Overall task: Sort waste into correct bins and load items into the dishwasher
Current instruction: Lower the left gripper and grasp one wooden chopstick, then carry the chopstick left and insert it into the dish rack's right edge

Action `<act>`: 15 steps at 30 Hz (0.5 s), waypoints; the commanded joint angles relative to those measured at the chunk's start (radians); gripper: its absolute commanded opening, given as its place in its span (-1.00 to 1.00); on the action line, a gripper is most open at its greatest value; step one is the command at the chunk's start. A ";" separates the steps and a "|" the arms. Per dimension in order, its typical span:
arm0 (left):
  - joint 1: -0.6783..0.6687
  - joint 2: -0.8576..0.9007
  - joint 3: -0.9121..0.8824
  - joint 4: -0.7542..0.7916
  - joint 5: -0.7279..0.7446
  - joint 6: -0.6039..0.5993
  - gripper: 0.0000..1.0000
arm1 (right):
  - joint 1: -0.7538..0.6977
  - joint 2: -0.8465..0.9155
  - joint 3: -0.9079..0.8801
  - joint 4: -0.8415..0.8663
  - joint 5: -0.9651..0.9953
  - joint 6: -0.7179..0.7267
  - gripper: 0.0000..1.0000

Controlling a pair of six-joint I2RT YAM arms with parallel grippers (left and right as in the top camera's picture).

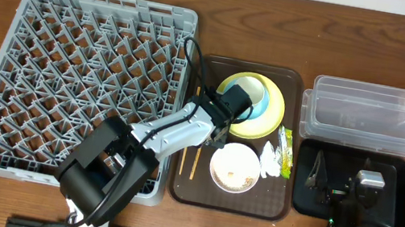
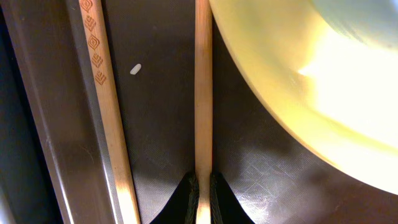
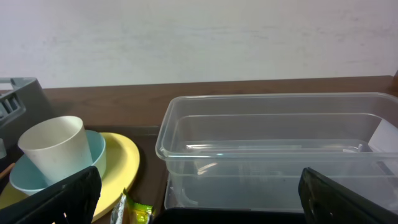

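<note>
My left gripper (image 2: 203, 186) is shut on one wooden chopstick (image 2: 203, 93) lying on the brown serving tray (image 2: 161, 124). The second chopstick (image 2: 109, 112) lies to its left, and a rice grain (image 2: 135, 69) lies between them. In the overhead view the left gripper (image 1: 220, 129) sits beside the yellow plate (image 1: 266, 126), which carries the light blue bowl (image 1: 267, 101) and white cup (image 1: 248, 84). The white bowl (image 1: 235, 167) holds food scraps. The napkin (image 1: 270, 161) and sachet (image 1: 284, 151) lie right of it. My right gripper (image 3: 199, 205) is open and empty over the black tray (image 1: 396, 201).
The grey dish rack (image 1: 87, 71) fills the left of the table, next to the brown serving tray (image 1: 230, 199). The clear tub (image 1: 373, 116) stands behind the black tray; it also shows in the right wrist view (image 3: 280, 149).
</note>
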 commanded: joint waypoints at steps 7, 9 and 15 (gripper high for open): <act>0.003 -0.084 -0.011 -0.051 -0.143 0.007 -0.85 | 0.004 -0.002 -0.001 -0.005 -0.001 -0.013 0.99; 0.003 -0.134 -0.011 -0.054 -0.143 0.007 -0.85 | 0.004 -0.002 -0.001 -0.005 0.000 -0.013 0.98; 0.003 -0.296 -0.011 -0.072 -0.143 0.014 -0.85 | 0.004 -0.002 -0.001 -0.005 0.000 -0.013 0.98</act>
